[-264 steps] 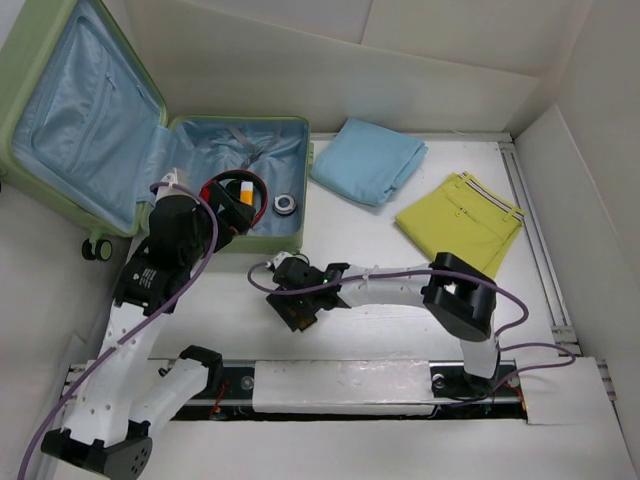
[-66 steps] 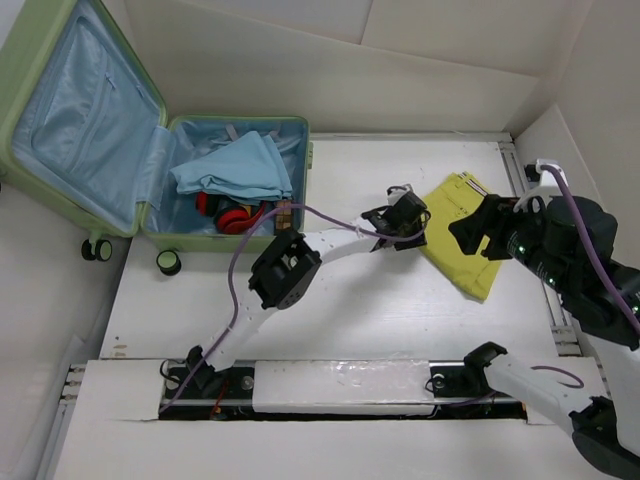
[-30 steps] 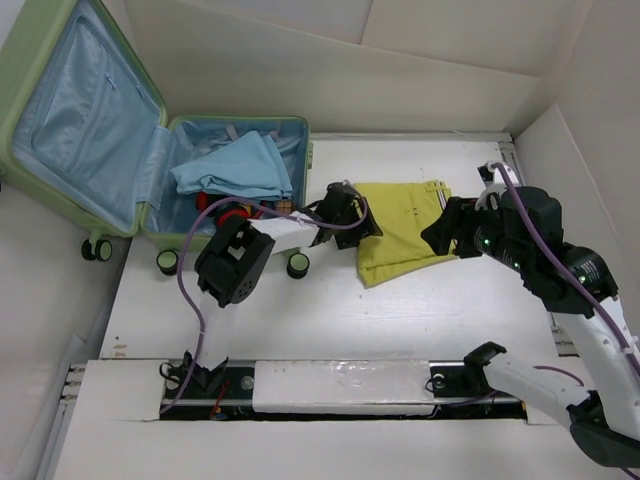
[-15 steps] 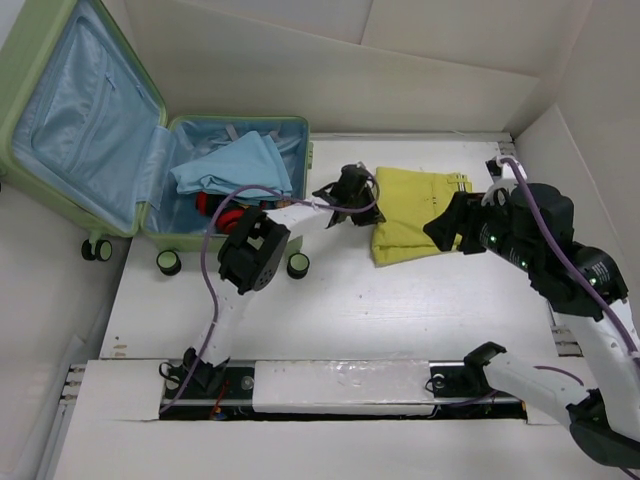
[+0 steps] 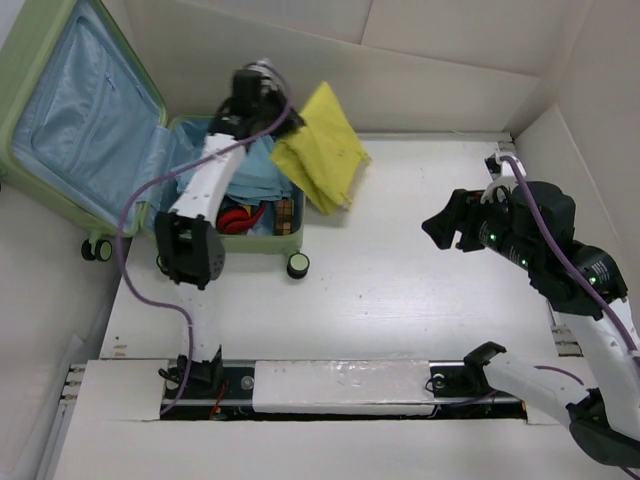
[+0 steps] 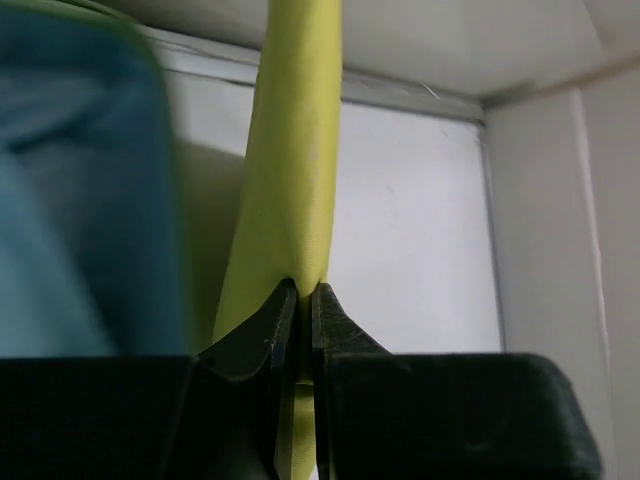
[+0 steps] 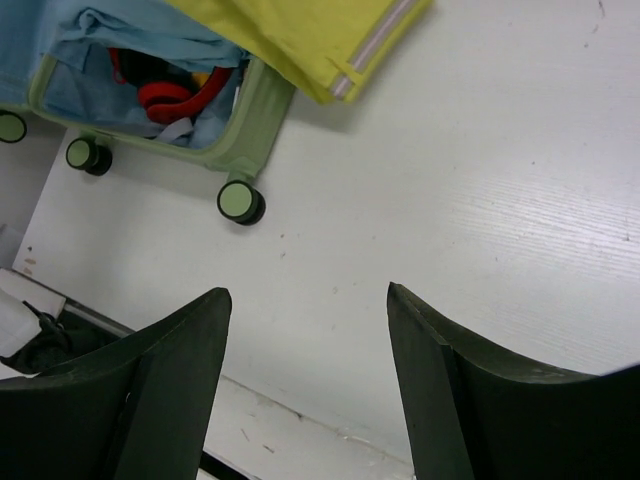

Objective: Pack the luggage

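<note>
The left arm reaches up and far over the open suitcase (image 5: 22, 80) at the desk's (image 5: 400, 290) far-left corner. Its end effector (image 6: 304, 295) is pinched tight on a fold of the yellow garment (image 5: 322, 150), which hangs over the case's right rim. The right arm is raised at the right with its elbow bent. Its end effector (image 7: 305, 295) is spread wide and holds nothing, above the bare desk.

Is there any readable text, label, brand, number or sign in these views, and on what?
None can be read: the pale green hard-shell suitcase, the yellow folded garment pinched in the left gripper and the red headphones show no legible print.
</note>
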